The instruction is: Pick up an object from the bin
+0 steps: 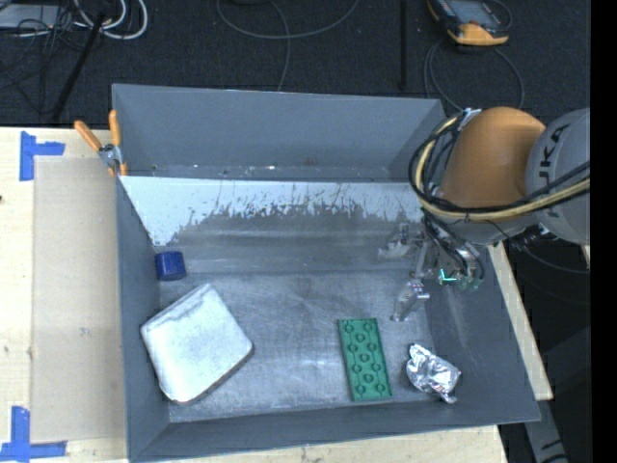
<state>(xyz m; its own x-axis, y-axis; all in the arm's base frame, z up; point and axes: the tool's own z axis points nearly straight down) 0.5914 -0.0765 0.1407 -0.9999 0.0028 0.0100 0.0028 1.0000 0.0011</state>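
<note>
The grey metal bin stands on a pale wooden table top, beyond which lies a dark floor across which thin cables loop. Its walls slope inward to a flat bottom that is scuffed and dull, and the back wall carries a pale, scratched band (the wear runs nearly the full width of it). The arm comes in over the right rim, its wrist under a rounded orange cover ringed by black and yellow cabling. Below it the gripper hangs in the right part of the bin, close to the right wall. Its two metal fingers are spread well apart, with only bare bin bottom seen between them. The things nearest to it lie toward the front edge: a green studded building plate, flat and lengthwise, just beside a crumpled ball of silver foil in the front right corner. Both are apart from the fingers. Well away, on the left, a white rectangular pad lies flat and turned at an angle in the front left corner. A small blue cap-like piece sits behind it at the foot of the left wall. Open bottom lies between the gripper and the plate.
</note>
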